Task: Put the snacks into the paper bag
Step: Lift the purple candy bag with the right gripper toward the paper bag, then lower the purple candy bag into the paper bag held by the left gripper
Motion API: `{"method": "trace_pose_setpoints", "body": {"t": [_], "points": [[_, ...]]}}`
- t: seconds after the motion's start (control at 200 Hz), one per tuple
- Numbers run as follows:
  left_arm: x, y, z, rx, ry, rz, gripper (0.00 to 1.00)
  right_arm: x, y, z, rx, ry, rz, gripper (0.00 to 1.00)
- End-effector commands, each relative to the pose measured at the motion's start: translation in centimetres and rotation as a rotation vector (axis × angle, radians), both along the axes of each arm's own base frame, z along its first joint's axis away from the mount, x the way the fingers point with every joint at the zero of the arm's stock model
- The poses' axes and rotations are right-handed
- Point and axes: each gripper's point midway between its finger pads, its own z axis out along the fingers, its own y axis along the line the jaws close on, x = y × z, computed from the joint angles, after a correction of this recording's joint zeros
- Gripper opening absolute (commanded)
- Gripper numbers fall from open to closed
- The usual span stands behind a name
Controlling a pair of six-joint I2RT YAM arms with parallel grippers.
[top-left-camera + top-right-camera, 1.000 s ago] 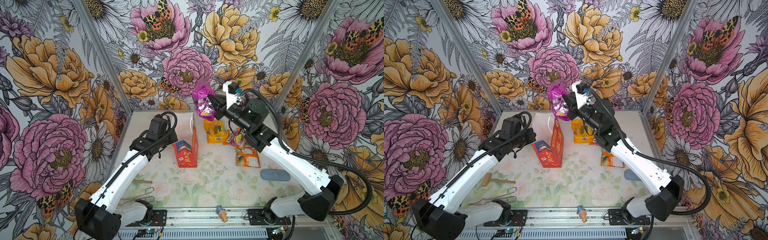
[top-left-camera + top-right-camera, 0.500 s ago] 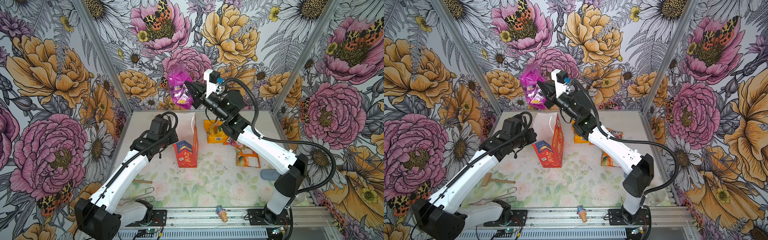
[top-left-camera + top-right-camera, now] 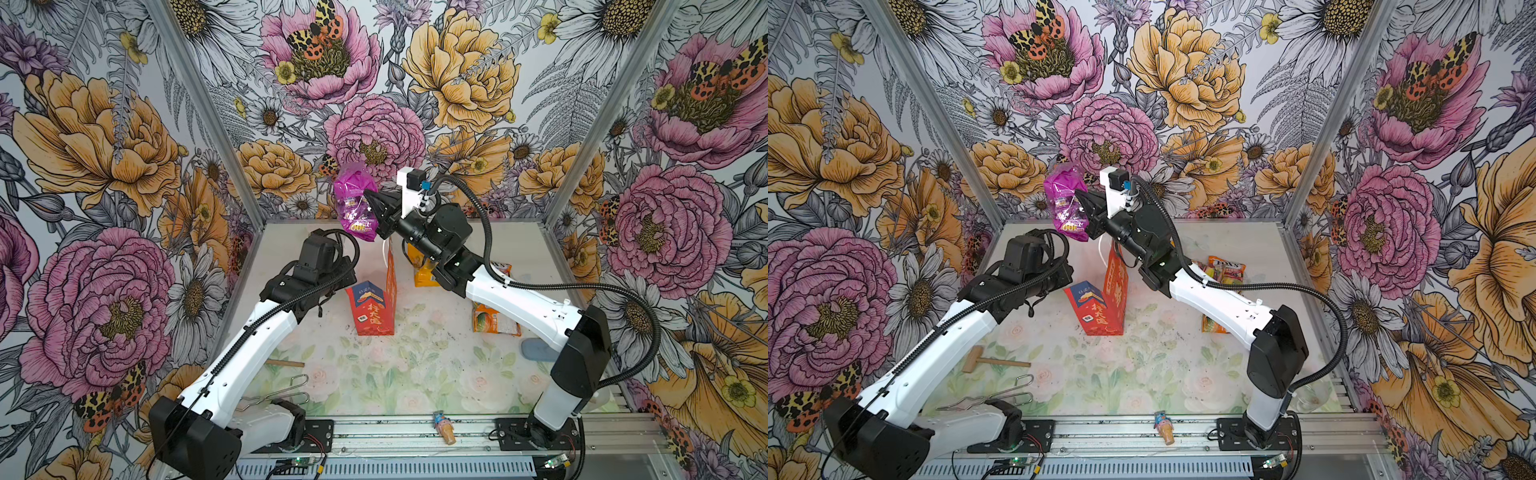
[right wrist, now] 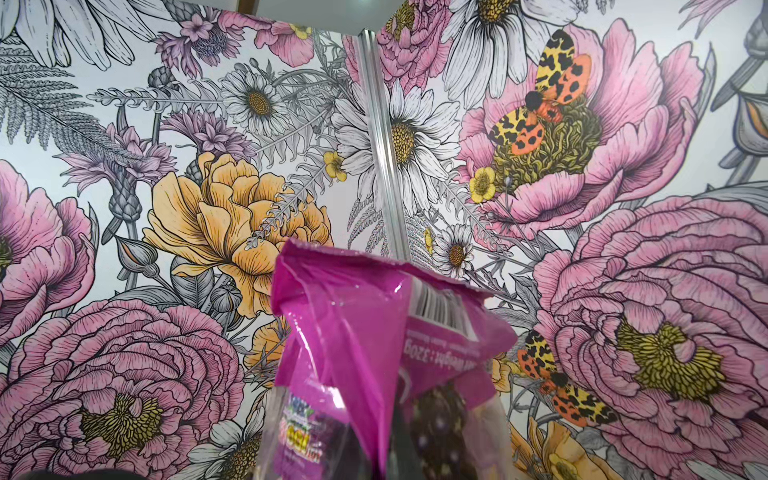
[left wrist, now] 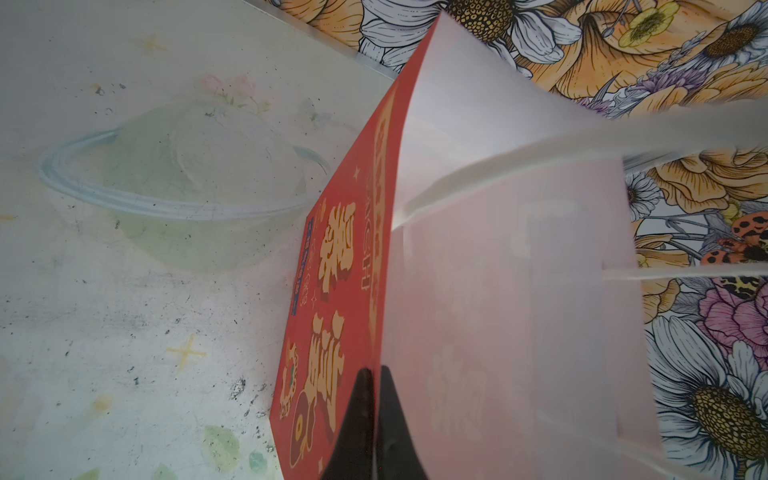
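The paper bag (image 3: pixel 370 318) (image 3: pixel 1100 316) stands upright at the middle of the table, red below with gold characters. My left gripper (image 5: pixel 376 372) is shut on the edge of the bag's side wall (image 5: pixel 345 266), one finger on either face. My right gripper (image 3: pixel 369 195) (image 3: pixel 1080 196) is shut on a purple snack packet (image 3: pixel 354 205) (image 3: pixel 1064 203) (image 4: pixel 365 332), which hangs in the air just above the bag's mouth. More snacks lie right of the bag: a yellow-orange packet (image 3: pixel 422 272) half under the right arm, a FOX'S packet (image 3: pixel 1225 268) and an orange-and-white packet (image 3: pixel 494 320).
A wooden mallet (image 3: pixel 990 360) and a bent wire tool (image 3: pixel 1000 395) lie at the front left. A small ice-cream-cone toy (image 3: pixel 444 430) rests on the front rail. A grey-blue pad (image 3: pixel 536 349) lies at the right, behind the right arm. A clear bowl (image 5: pixel 178 183) sits at the front right corner, by the right arm's base.
My right gripper carried the purple packet left and up from over the other snacks, then lowered it toward the bag's mouth. The left arm and the bag stayed put.
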Motion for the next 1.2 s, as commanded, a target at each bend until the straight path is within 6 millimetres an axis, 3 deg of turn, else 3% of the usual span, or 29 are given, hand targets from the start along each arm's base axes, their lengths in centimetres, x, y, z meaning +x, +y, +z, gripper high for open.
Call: {"method": "trace_pose_setpoints", "body": {"t": [0.0, 0.225, 0.961, 1.191], "points": [[-0.3, -0.3, 0.1, -0.019, 0.002, -0.002, 0.0, -4.0, -3.1, 6.7, 0.136, -0.114, -0.017, 0.0], [-0.3, -0.6, 0.1, -0.025, 0.005, -0.01, 0.0, -3.5, -3.6, 4.7, 0.099, -0.059, -0.058, 0.0], [-0.3, -1.1, 0.2, -0.04, 0.006, -0.029, 0.0, -2.0, -0.5, -1.7, 0.037, 0.073, -0.055, 0.0], [-0.4, -1.2, 0.3, -0.04, 0.005, -0.033, 0.0, -1.2, 0.1, -2.7, 0.023, 0.055, -0.079, 0.0]]}}
